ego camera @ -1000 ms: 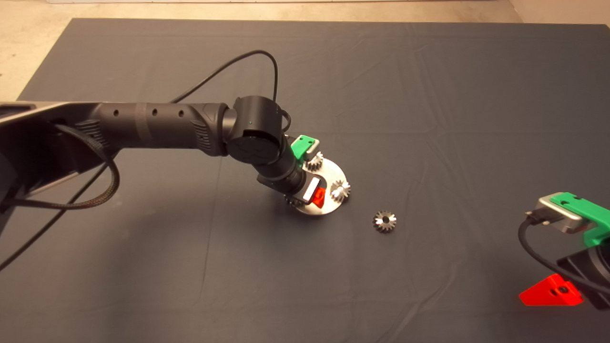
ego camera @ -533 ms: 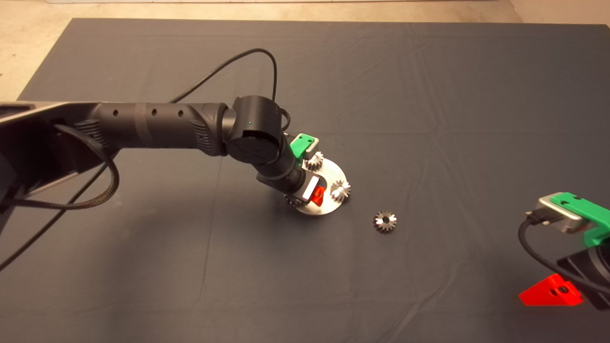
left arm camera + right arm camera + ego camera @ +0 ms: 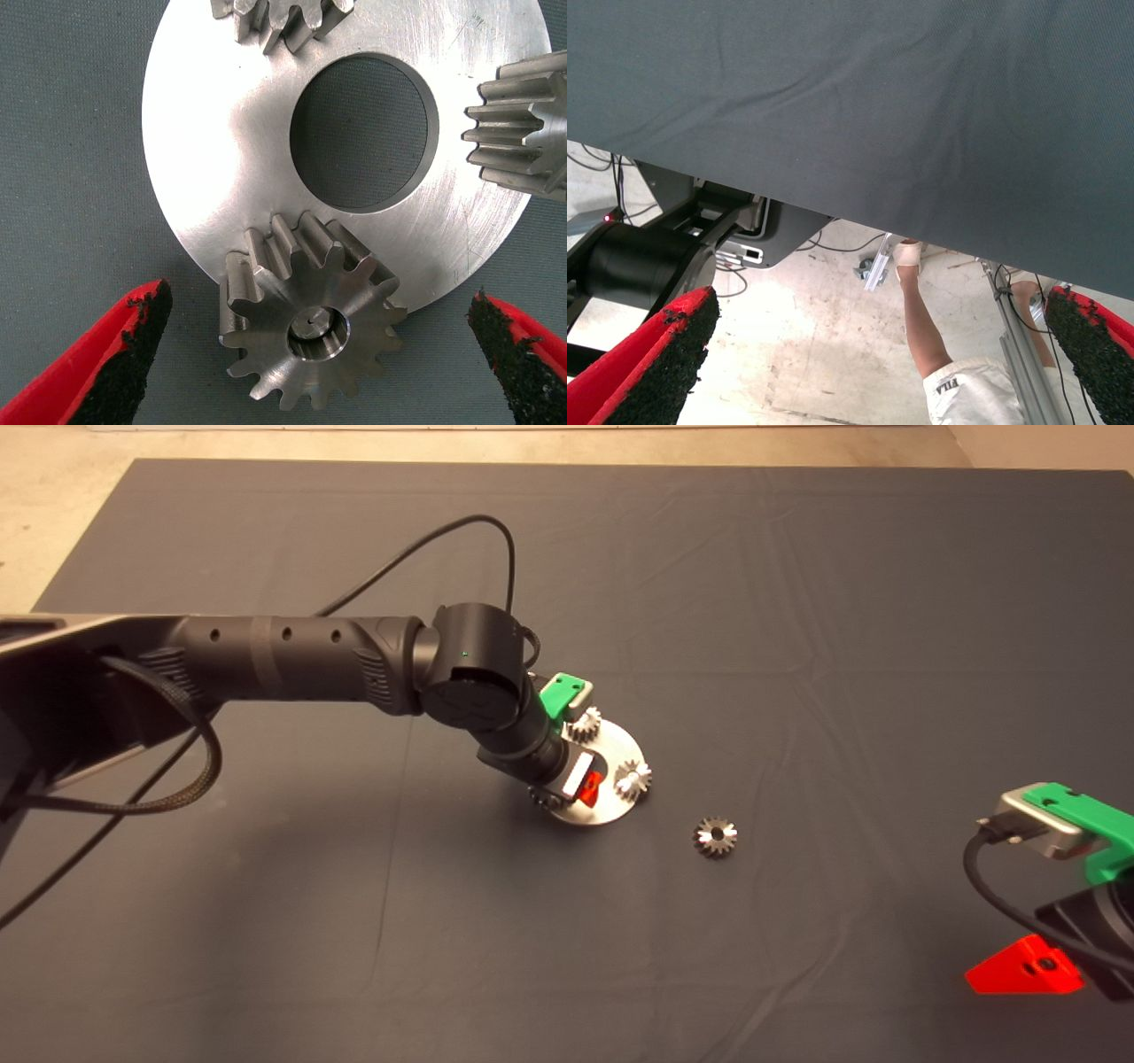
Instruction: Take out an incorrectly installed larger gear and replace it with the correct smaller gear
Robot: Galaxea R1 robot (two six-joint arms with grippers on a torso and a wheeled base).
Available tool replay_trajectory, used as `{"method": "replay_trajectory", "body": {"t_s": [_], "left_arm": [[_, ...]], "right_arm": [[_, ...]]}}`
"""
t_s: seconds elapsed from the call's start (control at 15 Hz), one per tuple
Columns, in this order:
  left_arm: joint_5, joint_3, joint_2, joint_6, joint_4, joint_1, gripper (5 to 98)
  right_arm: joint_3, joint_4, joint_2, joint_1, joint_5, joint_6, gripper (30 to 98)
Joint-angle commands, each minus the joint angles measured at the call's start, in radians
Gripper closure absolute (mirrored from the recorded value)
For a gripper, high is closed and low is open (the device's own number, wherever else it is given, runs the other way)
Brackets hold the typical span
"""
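A round silver plate [image 3: 614,742] [image 3: 221,133] with a big centre hole lies mid-mat and carries three gears. My left gripper [image 3: 578,786] [image 3: 317,310] hovers just over its near-left rim. It is open, with a red finger on each side of the larger gear [image 3: 308,329], apart from it. That gear sits on a peg at the plate's edge and is almost hidden under the wrist in the head view. The smaller gear [image 3: 715,837] lies loose on the mat to the right of the plate. My right gripper [image 3: 1032,964] [image 3: 877,354] is parked open at the lower right.
Two other small gears [image 3: 583,727] [image 3: 633,779] sit on the plate's far and right rim. The left arm and its cable span the mat's left half. In the right wrist view, the mat's edge, the floor, the robot base and a person's leg [image 3: 921,328] show.
My left gripper has sunk slightly toward the plate. The gears, the plate and the right arm have not moved.
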Motion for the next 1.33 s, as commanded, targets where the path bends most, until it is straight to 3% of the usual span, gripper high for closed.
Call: {"method": "replay_trajectory", "body": {"t_s": [0.0, 0.4, 1.13, 1.27], "left_arm": [[0.004, 0.003, 0.002, 0.001, 0.014, -0.016, 17.5], [0.013, 0.006, -0.003, 0.000, 0.020, -0.016, 27.6], [0.016, 0.006, 0.001, 0.000, 0.031, -0.008, 27.9], [0.025, 0.006, -0.001, 0.001, 0.040, 0.000, 33.3]], "right_arm": [[0.002, 0.017, -0.002, 0.012, -0.121, 0.006, 30.7], [0.002, 0.017, 0.000, 0.011, -0.121, 0.006, 30.7], [0.003, 0.017, -0.004, 0.012, -0.121, 0.006, 30.6], [0.003, 0.017, -0.005, 0.011, -0.121, 0.006, 30.7]]}}
